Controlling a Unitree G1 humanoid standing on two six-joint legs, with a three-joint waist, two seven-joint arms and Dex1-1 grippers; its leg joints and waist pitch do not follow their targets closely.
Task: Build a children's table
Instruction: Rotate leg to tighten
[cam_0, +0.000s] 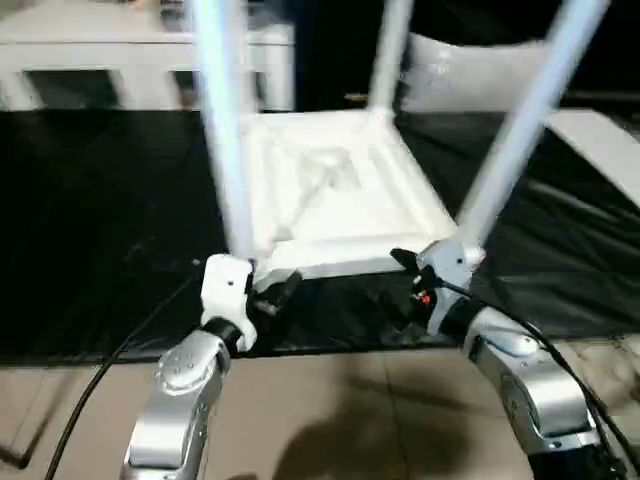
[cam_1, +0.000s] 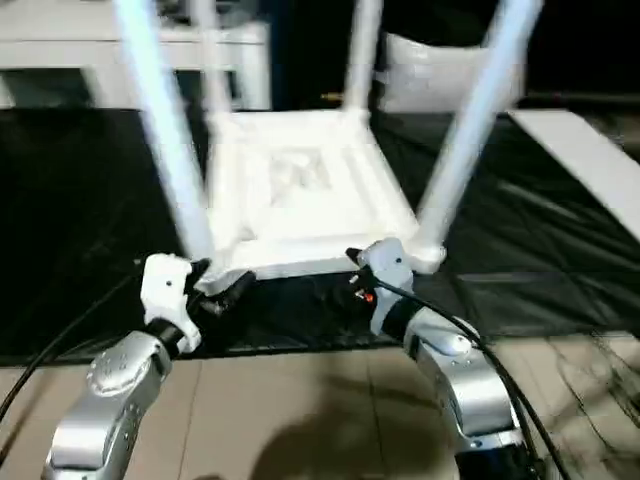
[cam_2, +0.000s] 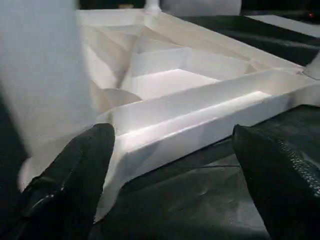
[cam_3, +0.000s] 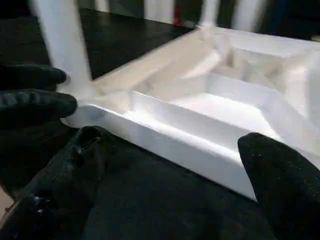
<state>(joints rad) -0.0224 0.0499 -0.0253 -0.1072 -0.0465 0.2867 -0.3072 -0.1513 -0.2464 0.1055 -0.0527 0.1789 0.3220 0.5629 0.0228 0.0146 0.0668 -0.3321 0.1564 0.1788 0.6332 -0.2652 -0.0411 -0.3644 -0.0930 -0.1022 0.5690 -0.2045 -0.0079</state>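
The white children's table lies upside down on a black mat, its ribbed underside (cam_0: 330, 190) facing up. Several long white legs stand up from its corners, among them the near-left leg (cam_0: 225, 130) and the near-right leg (cam_0: 520, 130). My left gripper (cam_0: 268, 297) sits at the near-left corner. In its wrist view it stands open (cam_2: 175, 185), with the table's rim (cam_2: 200, 125) just beyond its fingers (cam_2: 75, 175). My right gripper (cam_0: 410, 275) is at the near-right corner, also open (cam_3: 170, 190), facing the rim (cam_3: 165, 135) with nothing held.
The black mat (cam_0: 100, 220) ends near my forearms, with tiled floor (cam_0: 350, 420) in front. A white cabinet (cam_0: 120, 60) stands at the back left and a pale cushion (cam_0: 450, 70) behind the table. A white board (cam_0: 600, 140) lies at the right. Cables trail from both wrists.
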